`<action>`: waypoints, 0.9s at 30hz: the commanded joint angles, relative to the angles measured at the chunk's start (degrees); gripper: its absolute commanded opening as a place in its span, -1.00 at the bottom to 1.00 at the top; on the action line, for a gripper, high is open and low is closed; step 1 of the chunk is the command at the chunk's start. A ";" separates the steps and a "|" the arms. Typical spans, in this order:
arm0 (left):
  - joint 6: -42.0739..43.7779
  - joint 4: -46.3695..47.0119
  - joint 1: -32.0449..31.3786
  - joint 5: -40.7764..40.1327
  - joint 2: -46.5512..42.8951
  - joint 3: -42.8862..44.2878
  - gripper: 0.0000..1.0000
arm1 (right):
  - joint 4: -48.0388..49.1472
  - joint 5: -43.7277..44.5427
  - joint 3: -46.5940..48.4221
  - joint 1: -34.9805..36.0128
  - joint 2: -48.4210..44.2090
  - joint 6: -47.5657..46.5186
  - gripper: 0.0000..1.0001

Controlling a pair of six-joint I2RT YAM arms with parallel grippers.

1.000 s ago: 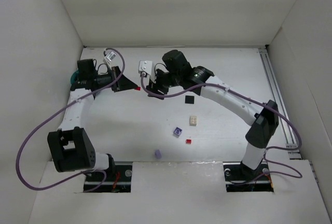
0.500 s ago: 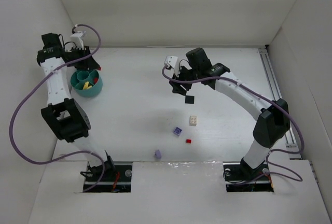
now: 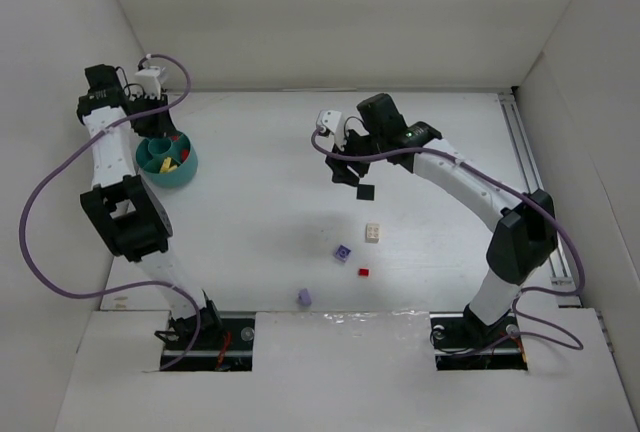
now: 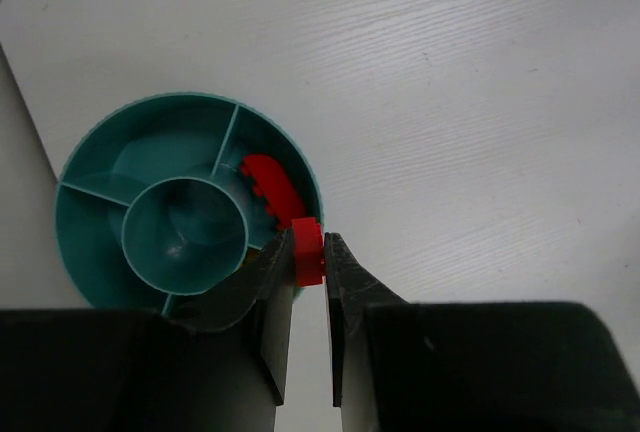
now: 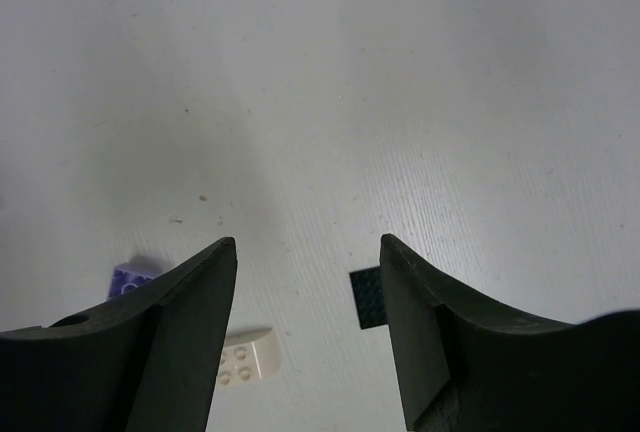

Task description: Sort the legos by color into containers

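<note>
My left gripper (image 4: 308, 249) is shut on a small red brick (image 4: 307, 250) and holds it over the rim of the teal divided bowl (image 4: 90, 167); a red piece (image 4: 265, 180) lies in the compartment just below. In the top view the bowl (image 3: 182, 174) sits at far left with my left gripper (image 3: 160, 124) above it. My right gripper (image 5: 308, 249) is open and empty above the flat black square (image 5: 368, 297), with the cream brick (image 5: 243, 358) and a purple brick (image 5: 130, 277) nearby. On the table lie the black square (image 3: 366, 191), cream brick (image 3: 373, 232), purple bricks (image 3: 343, 253) (image 3: 304, 297) and a red piece (image 3: 363, 273).
White walls enclose the table on the left, back and right. A metal rail (image 3: 540, 187) runs along the right edge. Purple cables (image 3: 45, 242) loop off both arms.
My left arm has swung from the table's middle back to the far left, carrying the red brick over the bowl. My right gripper has shifted right to above the black square.
</note>
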 commanded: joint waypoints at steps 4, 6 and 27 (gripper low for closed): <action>0.17 2.07 0.02 -2.86 2.03 2.92 -0.85 | -0.37 -1.26 3.66 0.20 0.86 0.36 0.30; 0.17 2.07 -0.59 -3.48 2.74 2.92 -0.83 | -0.37 -1.26 4.28 0.20 1.47 0.36 0.30; -0.97 3.74 -2.88 -6.90 5.90 4.07 -0.57 | -1.51 1.38 2.70 0.20 0.95 0.36 0.30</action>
